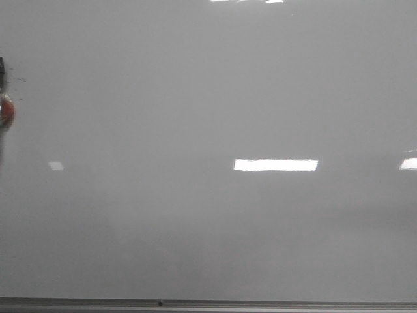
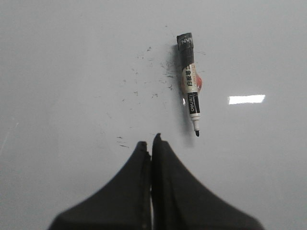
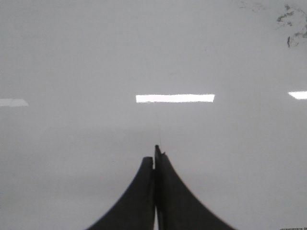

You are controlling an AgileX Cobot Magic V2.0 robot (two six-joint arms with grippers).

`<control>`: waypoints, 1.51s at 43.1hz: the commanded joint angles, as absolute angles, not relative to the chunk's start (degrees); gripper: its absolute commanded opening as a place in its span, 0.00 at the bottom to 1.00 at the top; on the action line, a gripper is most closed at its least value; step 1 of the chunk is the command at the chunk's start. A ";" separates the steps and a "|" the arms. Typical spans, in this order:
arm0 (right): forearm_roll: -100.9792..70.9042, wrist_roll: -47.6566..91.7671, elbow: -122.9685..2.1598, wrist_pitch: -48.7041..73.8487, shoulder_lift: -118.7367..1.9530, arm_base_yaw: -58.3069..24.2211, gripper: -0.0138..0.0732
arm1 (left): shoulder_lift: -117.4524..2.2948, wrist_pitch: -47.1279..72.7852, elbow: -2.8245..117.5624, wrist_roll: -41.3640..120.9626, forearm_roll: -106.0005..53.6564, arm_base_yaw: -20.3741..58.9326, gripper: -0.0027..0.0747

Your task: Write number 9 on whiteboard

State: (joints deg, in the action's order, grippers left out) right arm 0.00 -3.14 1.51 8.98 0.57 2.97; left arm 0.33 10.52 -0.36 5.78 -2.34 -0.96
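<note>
Left wrist: one marker (image 2: 190, 84), one whiteboard (image 2: 72, 72).

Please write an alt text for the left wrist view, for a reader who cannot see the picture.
An uncapped black marker lies on the pale grey whiteboard, its tip toward the shut, empty left gripper. Faint dark smudges dot the board beside it; no number is written.

Left pincer (image 2: 151, 143) closed, empty. Right pincer (image 3: 155, 155) closed, seemingly empty. Both pointing away from camera.
</note>
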 commanded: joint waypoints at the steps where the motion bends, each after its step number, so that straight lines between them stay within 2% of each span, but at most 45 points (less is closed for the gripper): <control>1: 0.53 -2.73 1.36 4.81 1.66 3.30 0.09 | 1.36 5.51 -0.45 5.18 -2.32 -0.93 0.01; 56: 0.53 -2.73 1.36 4.68 1.66 3.30 0.09 | 1.36 5.38 -0.45 5.28 -2.32 -0.93 0.01; 65: 0.53 -2.73 0.81 0.00 1.66 3.30 0.09 | 1.36 -2.25 -0.45 5.28 -2.88 -0.93 0.01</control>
State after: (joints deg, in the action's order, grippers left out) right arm 0.00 -3.14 1.51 6.99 0.57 2.97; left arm 0.33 7.42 -0.36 5.78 -2.44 -0.96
